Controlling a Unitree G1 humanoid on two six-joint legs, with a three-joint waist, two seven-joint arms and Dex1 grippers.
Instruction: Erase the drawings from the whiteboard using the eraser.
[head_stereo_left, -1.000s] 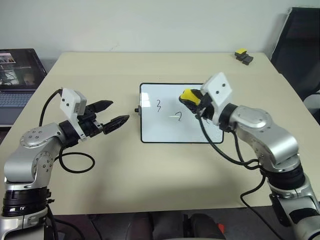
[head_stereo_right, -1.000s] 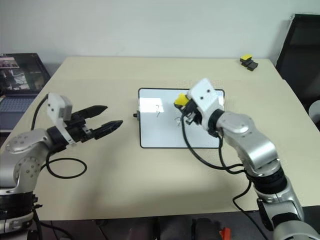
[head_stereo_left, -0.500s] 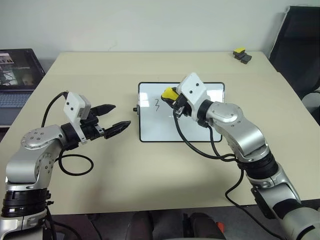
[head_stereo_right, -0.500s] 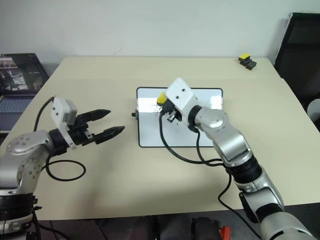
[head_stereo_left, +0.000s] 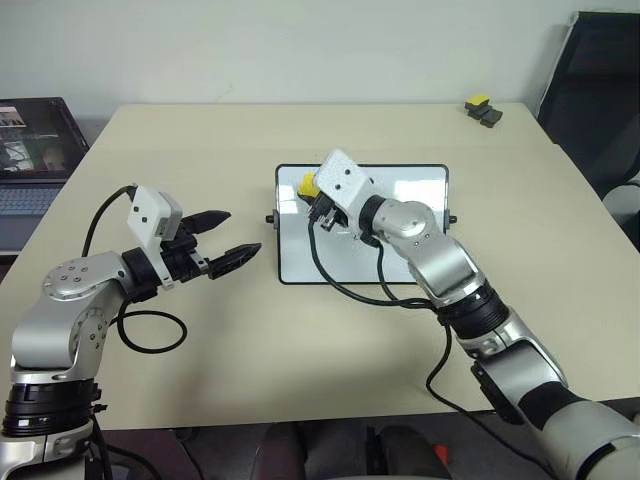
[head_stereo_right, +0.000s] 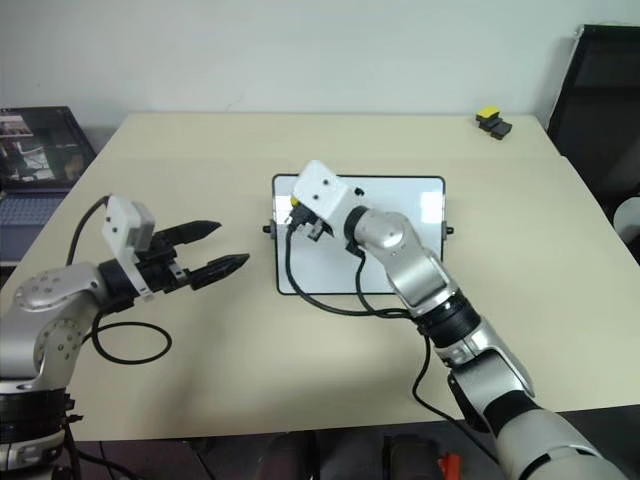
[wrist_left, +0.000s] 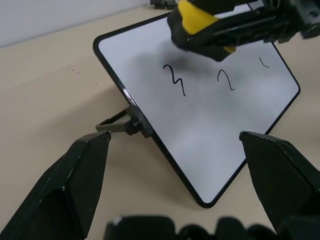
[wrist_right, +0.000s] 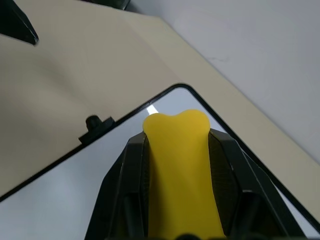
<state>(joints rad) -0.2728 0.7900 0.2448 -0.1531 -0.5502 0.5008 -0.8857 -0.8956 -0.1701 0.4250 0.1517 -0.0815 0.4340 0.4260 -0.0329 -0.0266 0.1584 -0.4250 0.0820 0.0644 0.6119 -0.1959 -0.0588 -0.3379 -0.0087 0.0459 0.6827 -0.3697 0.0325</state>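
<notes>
My right pincer (head_stereo_left: 312, 196), clamped on the eraser (wrist_left: 196, 20), has swept left across the whiteboard (head_stereo_left: 420, 262); the drawings (wrist_left: 176, 80) just beneath remain, so wiping isn't finished.

One whiteboard (head_stereo_left: 400, 260) lies on one table (head_stereo_left: 300, 350), and three drawings (wrist_left: 176, 80) are on it. There is one eraser (wrist_right: 181, 165), two grippers, the left gripper (head_stereo_left: 222, 238) and the right gripper (wrist_right: 180, 150), and four black fingers (wrist_left: 75, 180) in all. One black-and-yellow gadget (head_stereo_left: 484, 110) sits at 1 o'clock from the board, one laptop (head_stereo_left: 35, 150) at 9 o'clock and one black chair (head_stereo_left: 600, 90) at 2 o'clock.
</notes>
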